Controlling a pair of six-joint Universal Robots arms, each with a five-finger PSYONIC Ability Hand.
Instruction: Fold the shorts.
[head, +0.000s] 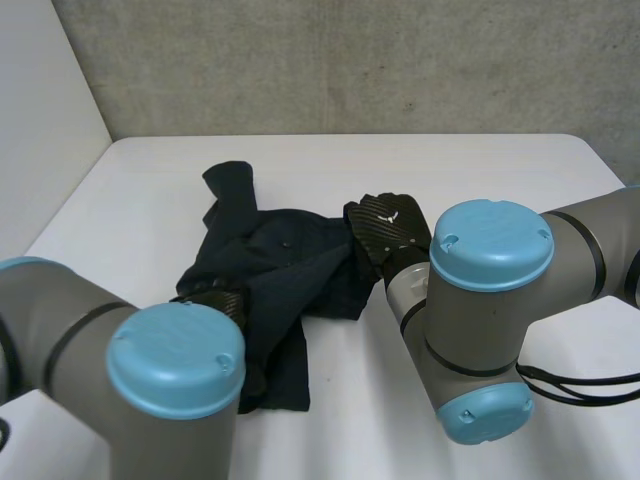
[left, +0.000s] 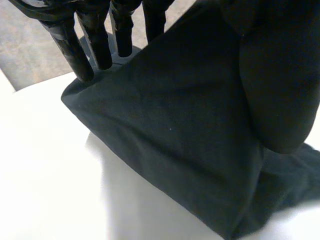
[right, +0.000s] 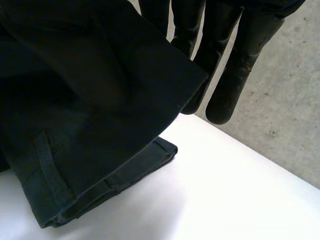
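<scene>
Dark navy shorts (head: 280, 260) lie crumpled in the middle of the white table (head: 480, 170), one leg reaching toward the far side. My left hand (head: 215, 298) rests at the shorts' near left edge. In the left wrist view its fingers (left: 70, 45) are straight, with their tips at a corner of the cloth (left: 175, 140). My right hand (head: 390, 230) is at the shorts' right edge. In the right wrist view a hemmed edge of the cloth (right: 90, 125) is held up off the table against its straight fingers (right: 235, 75).
A grey concrete wall (head: 350, 60) stands behind the table's far edge. My left arm's wrist (head: 170, 370) and my right arm's wrist (head: 490, 300) are over the near part of the table. Bare white table lies to the left and right of the shorts.
</scene>
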